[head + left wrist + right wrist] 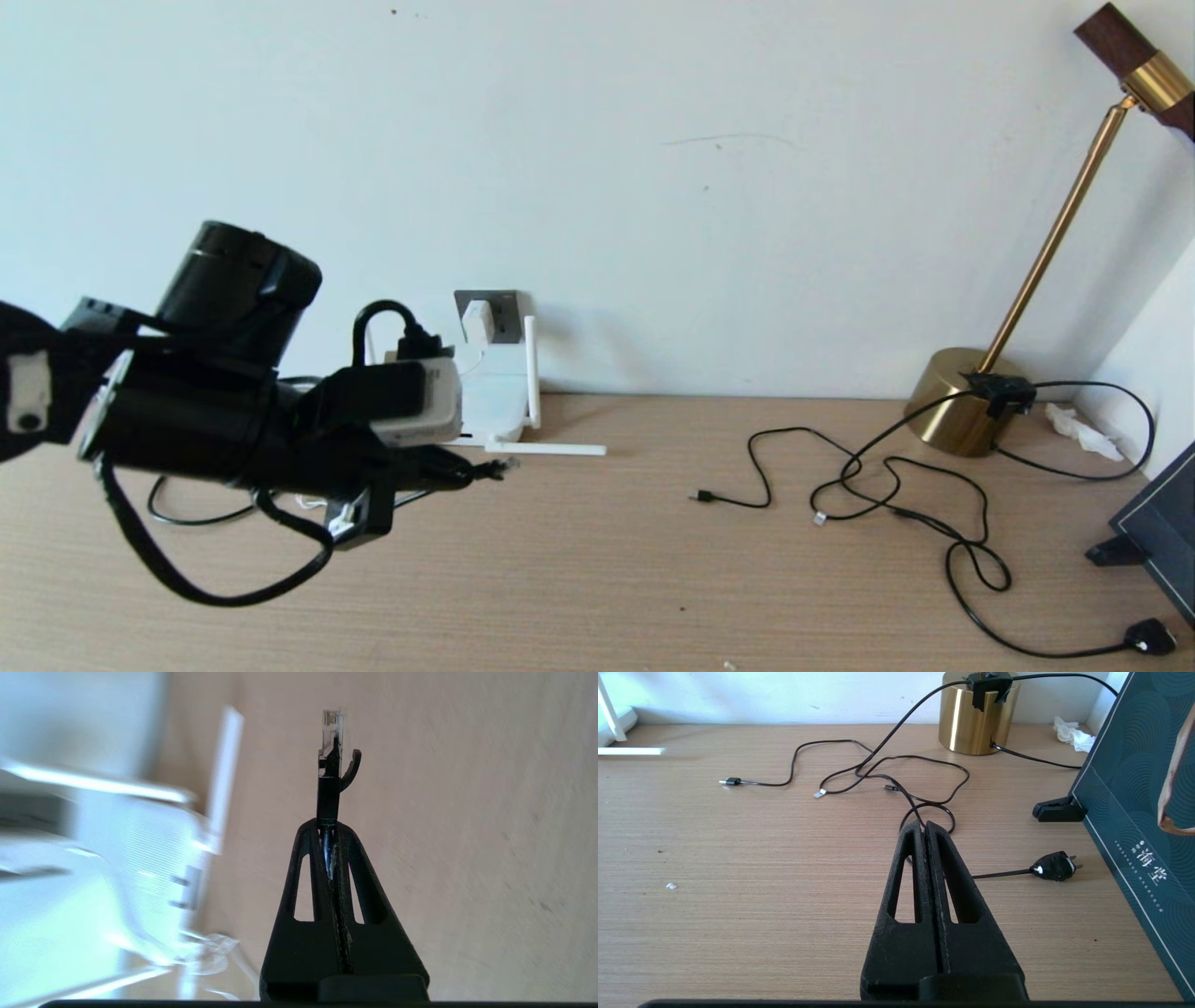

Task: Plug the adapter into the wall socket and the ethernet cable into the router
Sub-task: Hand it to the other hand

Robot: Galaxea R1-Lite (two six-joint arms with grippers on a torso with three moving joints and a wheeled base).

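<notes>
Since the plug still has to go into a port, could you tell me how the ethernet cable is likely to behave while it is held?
The ethernet cable probably stays stiff near its tip, standing straight out of the shut left tool. Its clear plug looks light and possibly fragile. The slack behind likely trails floppily, as it droops beneath the arm in the head view.

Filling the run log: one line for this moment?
left gripper: shut on ethernet cable | router: unplugged | adapter: in wall socket | right gripper: shut, idle
</notes>
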